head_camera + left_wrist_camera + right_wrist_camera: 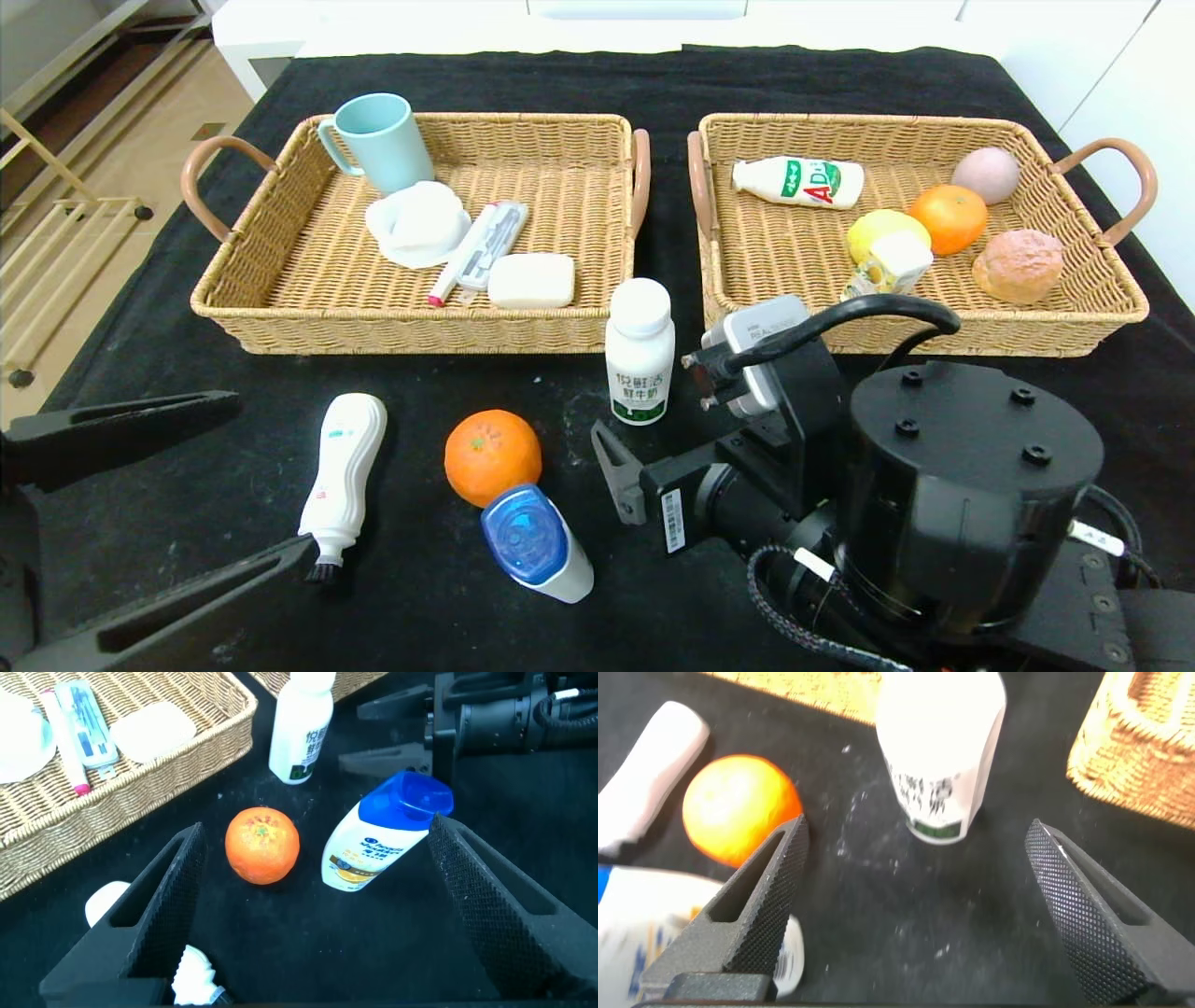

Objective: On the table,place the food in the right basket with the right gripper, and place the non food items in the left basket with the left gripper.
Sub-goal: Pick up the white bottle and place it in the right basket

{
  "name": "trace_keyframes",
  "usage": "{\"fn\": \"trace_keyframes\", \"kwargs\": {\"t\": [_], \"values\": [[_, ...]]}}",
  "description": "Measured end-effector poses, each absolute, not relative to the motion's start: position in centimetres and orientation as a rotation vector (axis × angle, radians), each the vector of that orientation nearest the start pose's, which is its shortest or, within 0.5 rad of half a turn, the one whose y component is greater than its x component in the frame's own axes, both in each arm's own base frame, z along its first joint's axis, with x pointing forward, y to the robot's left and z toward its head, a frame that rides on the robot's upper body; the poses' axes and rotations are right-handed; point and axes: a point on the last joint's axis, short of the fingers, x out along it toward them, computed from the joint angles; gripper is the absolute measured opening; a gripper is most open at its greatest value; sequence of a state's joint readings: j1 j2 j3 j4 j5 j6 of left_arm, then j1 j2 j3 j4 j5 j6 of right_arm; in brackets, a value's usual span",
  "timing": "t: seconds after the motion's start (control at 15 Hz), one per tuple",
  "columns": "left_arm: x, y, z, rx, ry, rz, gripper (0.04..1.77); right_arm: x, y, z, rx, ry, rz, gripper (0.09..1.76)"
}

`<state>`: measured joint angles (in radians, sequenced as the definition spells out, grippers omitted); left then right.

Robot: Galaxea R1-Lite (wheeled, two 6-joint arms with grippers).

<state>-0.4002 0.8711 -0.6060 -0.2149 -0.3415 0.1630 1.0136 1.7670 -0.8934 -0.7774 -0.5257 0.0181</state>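
Nearest to us, our left gripper [177,485] waits low at the table's [168,373] near left edge with its fingers wide apart, holding nothing, and the wavy white bottle [343,476] lies beneath one of them. The blue-capped tube bottle [537,543] and a loose orange [492,456] lie just beyond. Our right gripper [915,905] hovers with fingers spread and empty, aimed at the upright milk bottle [639,351], so we judge this food is the step in hand; next we must advance, close on its body and lift it. Farther, the left basket [233,308] holds a cup, cloth, pen case and soap. The right basket [1074,331] holds a lying bottle, lemon, carton, orange, egg and bun.
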Motion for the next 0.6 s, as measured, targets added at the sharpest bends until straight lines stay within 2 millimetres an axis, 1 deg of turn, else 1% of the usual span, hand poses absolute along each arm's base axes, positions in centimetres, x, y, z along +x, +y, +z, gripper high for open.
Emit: {"fn": "trace_keyframes", "kwargs": {"t": [0.4,0.6], "values": [[8.6,-4.4,25.0,0.158,-0.005,-0.744,1.72,20.5,27.5,21.1,-0.013,0.037,0.436,1.70],[8.6,-4.4,25.0,0.160,-0.006,-0.745,1.72,21.0,27.9,21.2,-0.008,0.032,0.429,1.70]]}}
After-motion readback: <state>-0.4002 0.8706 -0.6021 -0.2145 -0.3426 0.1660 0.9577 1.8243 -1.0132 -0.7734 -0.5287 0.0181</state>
